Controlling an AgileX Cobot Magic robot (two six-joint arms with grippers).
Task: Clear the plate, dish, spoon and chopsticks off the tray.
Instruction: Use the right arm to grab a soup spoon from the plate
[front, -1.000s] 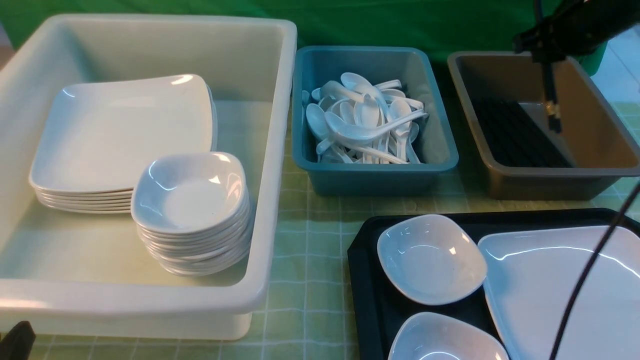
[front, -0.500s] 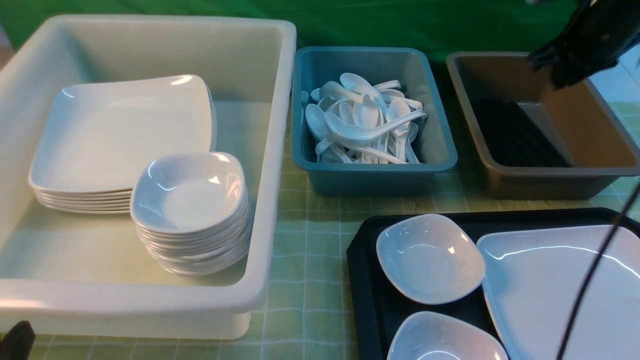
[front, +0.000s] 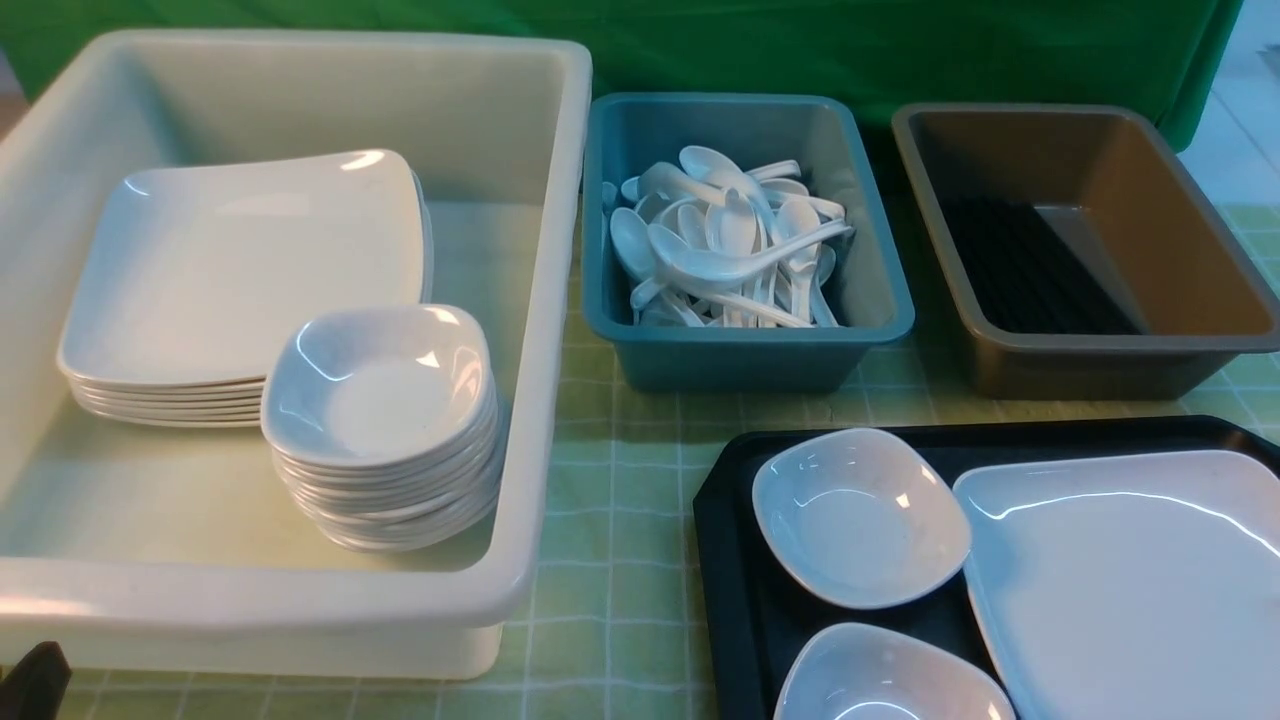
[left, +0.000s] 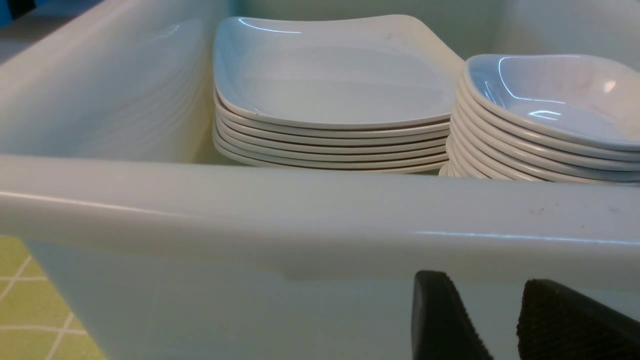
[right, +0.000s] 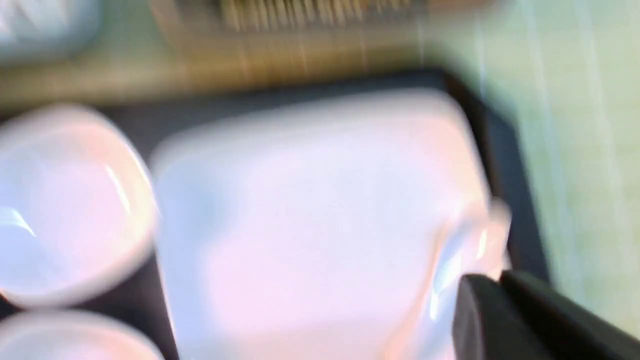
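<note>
The black tray (front: 730, 520) lies at the front right. On it are the large white plate (front: 1130, 580) and two small deep dishes (front: 860, 515), (front: 890, 680). The right wrist view is blurred. It shows the plate (right: 310, 225), the tray (right: 505, 165) and a white shape at the plate's edge that may be the spoon (right: 482, 235). My right gripper (right: 495, 285) is shut and empty above that edge, and it is out of the front view. My left gripper (left: 495, 300) is open and empty, low against the white tub's front wall. No chopsticks show on the tray.
The big white tub (front: 540, 300) at the left holds a stack of plates (front: 240, 270) and a stack of dishes (front: 380, 400). The blue tub (front: 740, 360) holds several spoons (front: 730, 240). The brown tub (front: 1200, 260) holds black sticks (front: 1030, 270).
My right arm was above the brown tub with a thin stick hanging from it. It has pulled back and left the front view. Nothing on the tray has moved.
</note>
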